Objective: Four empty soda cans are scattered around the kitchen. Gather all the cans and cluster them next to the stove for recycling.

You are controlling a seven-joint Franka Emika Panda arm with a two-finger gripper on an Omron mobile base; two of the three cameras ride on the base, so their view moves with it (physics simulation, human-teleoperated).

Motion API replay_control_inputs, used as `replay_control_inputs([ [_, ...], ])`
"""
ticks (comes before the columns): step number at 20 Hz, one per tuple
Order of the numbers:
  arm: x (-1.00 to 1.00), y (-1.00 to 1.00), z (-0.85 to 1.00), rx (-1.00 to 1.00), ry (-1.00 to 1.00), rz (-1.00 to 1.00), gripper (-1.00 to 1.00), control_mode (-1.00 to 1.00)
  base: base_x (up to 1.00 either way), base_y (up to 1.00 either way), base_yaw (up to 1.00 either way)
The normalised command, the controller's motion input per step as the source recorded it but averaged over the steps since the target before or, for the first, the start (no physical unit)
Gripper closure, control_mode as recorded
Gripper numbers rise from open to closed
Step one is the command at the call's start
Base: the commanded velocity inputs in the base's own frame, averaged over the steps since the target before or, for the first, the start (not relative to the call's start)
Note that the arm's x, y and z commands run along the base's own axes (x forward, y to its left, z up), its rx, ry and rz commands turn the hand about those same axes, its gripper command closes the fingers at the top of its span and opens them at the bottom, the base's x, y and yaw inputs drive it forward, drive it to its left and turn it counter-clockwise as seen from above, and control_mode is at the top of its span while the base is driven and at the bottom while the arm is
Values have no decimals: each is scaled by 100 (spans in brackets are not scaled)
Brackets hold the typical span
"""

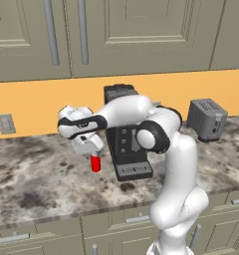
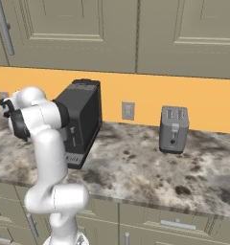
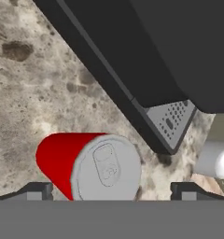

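The white arm [image 1: 166, 164] rises, bends at its elbow and reaches out level to its left. The wrist turns the gripper [image 1: 91, 152] down at a slant, jaws spread wide apart, nothing clamped between them.

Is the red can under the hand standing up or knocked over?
Upright. The red can stands on the counter beside the coffee machine, silvery top facing the open hand above it.

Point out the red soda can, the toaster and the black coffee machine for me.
red soda can [image 3: 58, 156]: hand view, on its red side wall.
toaster [image 2: 173, 129]: right base view, on its grey front.
black coffee machine [image 2: 83, 115]: right base view, on its dark side panel.
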Motion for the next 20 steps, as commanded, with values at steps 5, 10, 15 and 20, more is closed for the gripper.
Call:
replay_control_inputs([
  [5, 0, -11, 1, -1, -21, 0, -100, -100, 0, 0, 0],
  [10, -2, 0, 0, 2, -23, 0, -100, -100, 0, 0, 0],
  [15, -5, -6, -7, 8, -21, 0, -100, -100, 0, 0, 0],
  [20, 0, -16, -7, 8, -9, 0, -100, -100, 0, 0, 0],
])
